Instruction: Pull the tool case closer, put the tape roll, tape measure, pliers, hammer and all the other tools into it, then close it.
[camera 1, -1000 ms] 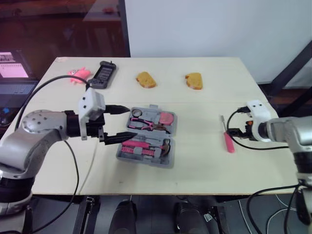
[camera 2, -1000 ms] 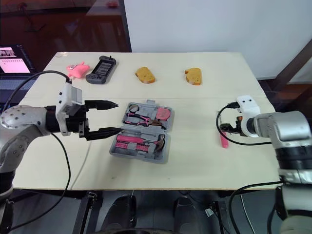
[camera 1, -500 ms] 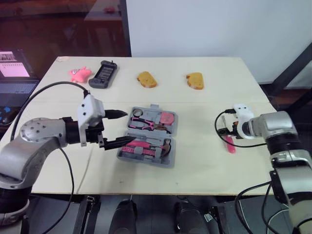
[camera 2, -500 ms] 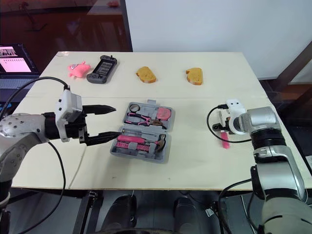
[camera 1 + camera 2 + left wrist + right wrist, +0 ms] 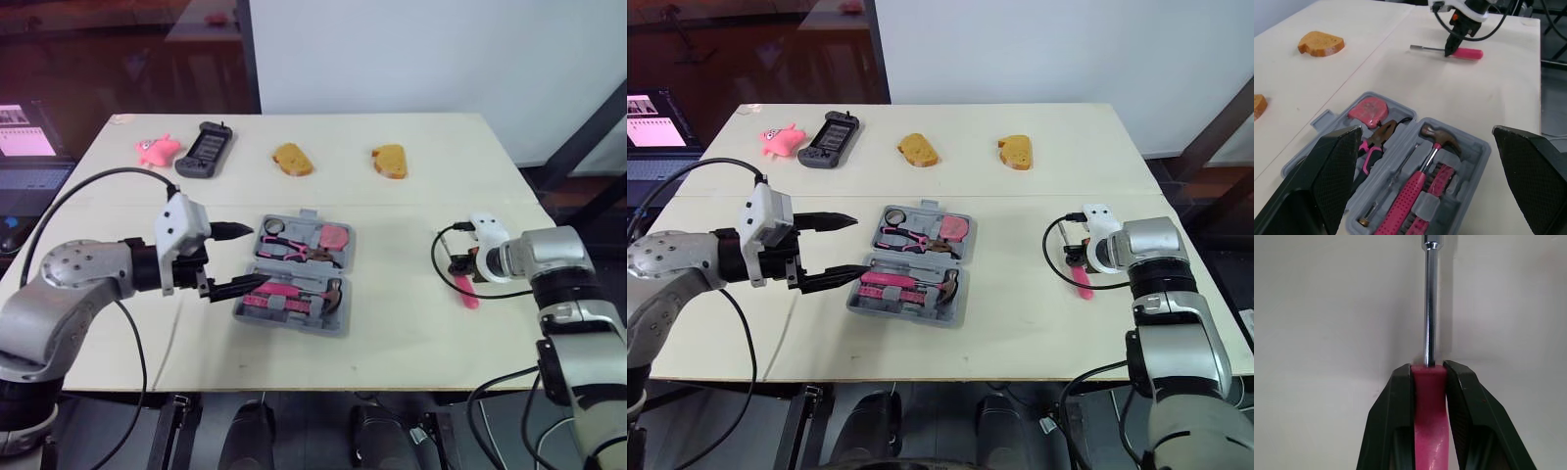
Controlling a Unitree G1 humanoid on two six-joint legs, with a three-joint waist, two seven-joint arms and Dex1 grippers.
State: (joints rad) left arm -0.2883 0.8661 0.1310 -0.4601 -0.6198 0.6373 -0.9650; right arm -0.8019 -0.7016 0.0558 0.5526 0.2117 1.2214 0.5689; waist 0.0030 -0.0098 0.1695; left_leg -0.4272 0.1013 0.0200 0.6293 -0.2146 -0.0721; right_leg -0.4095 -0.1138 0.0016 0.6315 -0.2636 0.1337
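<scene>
Right end effector clamps the screwdriver handle, presumably for transfer. Left end effector stands spread at nine o'clock of the tool case, likely to steady it.

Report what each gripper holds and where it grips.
Right gripper is shut on the pink screwdriver, at the handle's end next to the metal shaft. Left gripper is open, holding nothing, beside the tool case.
</scene>
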